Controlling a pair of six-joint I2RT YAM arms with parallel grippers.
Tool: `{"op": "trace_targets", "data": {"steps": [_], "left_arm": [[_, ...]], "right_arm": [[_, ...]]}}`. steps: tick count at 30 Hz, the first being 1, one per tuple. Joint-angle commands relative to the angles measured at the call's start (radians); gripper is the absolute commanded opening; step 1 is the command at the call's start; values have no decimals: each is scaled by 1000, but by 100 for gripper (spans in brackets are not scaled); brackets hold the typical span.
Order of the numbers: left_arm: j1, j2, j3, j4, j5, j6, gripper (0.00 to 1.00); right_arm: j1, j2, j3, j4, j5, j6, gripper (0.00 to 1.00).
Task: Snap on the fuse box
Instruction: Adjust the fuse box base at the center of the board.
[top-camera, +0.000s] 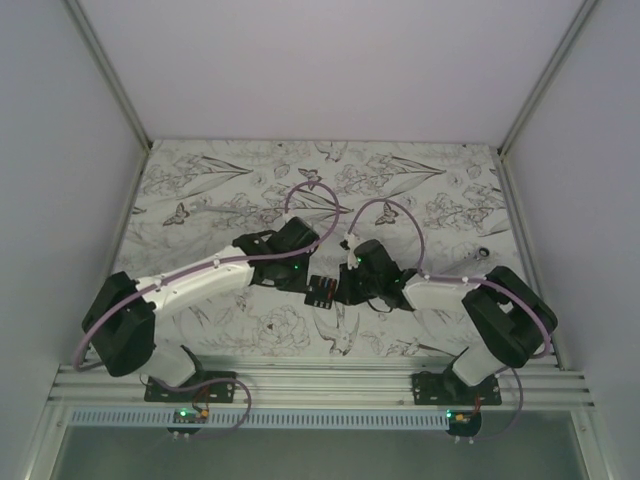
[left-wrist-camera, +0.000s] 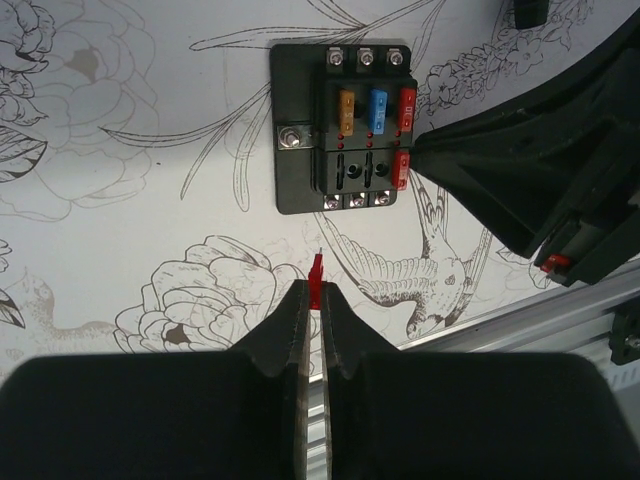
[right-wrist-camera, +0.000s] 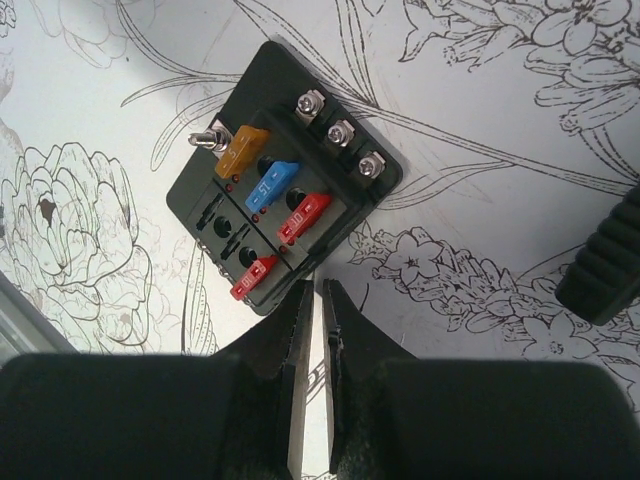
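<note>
Two arms, one fuse box: my left tool is clenched on a single loose red fuse. It is pinched upright at the very tips, so most of it stands proud of them. The tips point toward the fuse box, which lies flat on the flower-printed bench. The held fuse is near the box but clear of it.

My right tool has its fingers drawn almost together, with only a thin slit between them and nothing showing in the slit. Its tips sit at the edge of the fuse box, just beside the nearer of the two seated red fuses. In the left wrist view the tip appears to meet the side of the box, though I cannot tell whether it presses on it.

The fuse box carries six slots in two rows of three. Four are filled:
- one yellow fuse
- one blue fuse
- two seated red fuses, the second at the slot closest to my right tool

The other two slots stand open. With the one in my left tool, the red fuses number three.

Three screws line one edge of the box and three more line the opposite edge, six in all. A single stud sits on a third side.

In the top view my arms close on the fuse box from either side.
</note>
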Motion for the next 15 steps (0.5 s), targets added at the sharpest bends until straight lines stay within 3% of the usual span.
{"op": "trace_targets", "data": {"steps": [1,15], "left_arm": [[-14,36,40,-57,-21,-6,0],[-86,239,232,-184,-61,63,0]], "right_arm": [[7,-35,2,-1,19,7,15],[-132,-415,-62,-273,377,-95,49]]}}
